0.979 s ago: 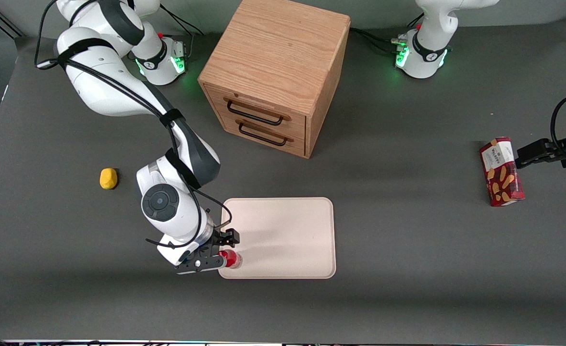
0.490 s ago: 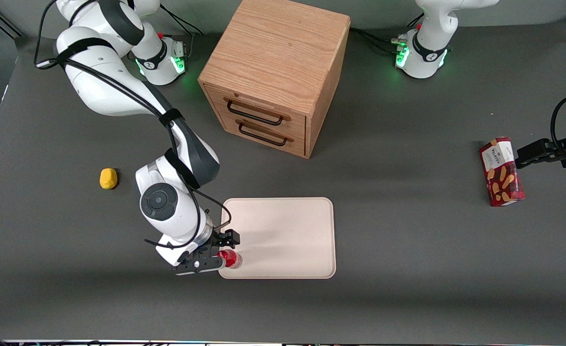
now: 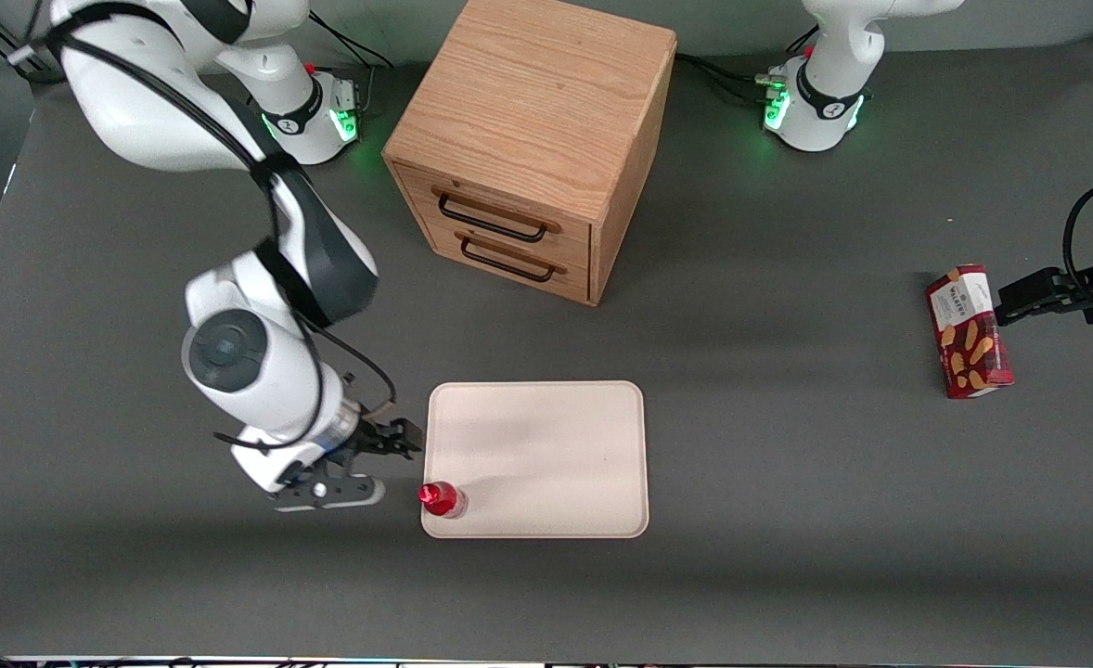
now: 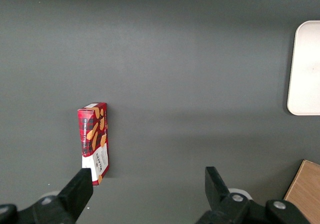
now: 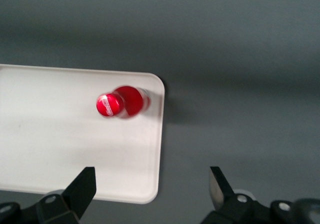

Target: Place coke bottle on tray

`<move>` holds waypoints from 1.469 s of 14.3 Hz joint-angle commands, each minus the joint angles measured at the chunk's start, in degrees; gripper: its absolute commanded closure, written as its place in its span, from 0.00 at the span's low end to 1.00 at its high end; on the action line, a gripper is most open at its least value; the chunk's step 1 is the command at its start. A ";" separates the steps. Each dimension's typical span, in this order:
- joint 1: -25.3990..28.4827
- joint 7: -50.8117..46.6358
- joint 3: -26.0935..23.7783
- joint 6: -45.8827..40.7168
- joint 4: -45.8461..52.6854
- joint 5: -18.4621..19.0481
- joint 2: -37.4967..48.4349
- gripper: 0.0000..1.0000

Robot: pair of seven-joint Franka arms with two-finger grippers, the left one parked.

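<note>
The coke bottle [image 3: 441,498] stands upright on the tray [image 3: 546,445], in the tray's corner nearest the front camera at the working arm's end. It also shows in the right wrist view [image 5: 123,102], red cap up, on the tray [image 5: 60,149]. My right gripper [image 3: 381,464] is open and empty, raised above the table just off the tray's edge, a short way from the bottle toward the working arm's end. Its fingers [image 5: 82,186] stand wide apart in the right wrist view.
A wooden two-drawer cabinet [image 3: 533,148] stands farther from the front camera than the tray. A yellow lump [image 3: 209,344] is fully hidden by my arm. A red snack box [image 3: 969,331] lies toward the parked arm's end, also in the left wrist view [image 4: 94,141].
My gripper let go of the bottle and drew back from it toward the working arm's end, rising. The bottle stays standing on the tray.
</note>
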State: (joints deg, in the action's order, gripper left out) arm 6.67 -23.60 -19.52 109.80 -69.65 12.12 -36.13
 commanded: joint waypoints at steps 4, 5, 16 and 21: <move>-0.69 13.45 13.16 0.76 -29.71 -12.72 28.88 0.00; -0.61 16.10 15.62 0.68 -33.49 -13.61 32.75 0.00; -0.52 19.90 25.58 -11.37 -49.62 -8.08 54.68 0.00; -0.69 19.46 26.45 -11.89 -43.38 -8.17 50.72 0.00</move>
State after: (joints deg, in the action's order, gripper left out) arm 5.59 -4.83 5.84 98.91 -116.76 3.32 16.81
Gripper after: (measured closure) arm 0.000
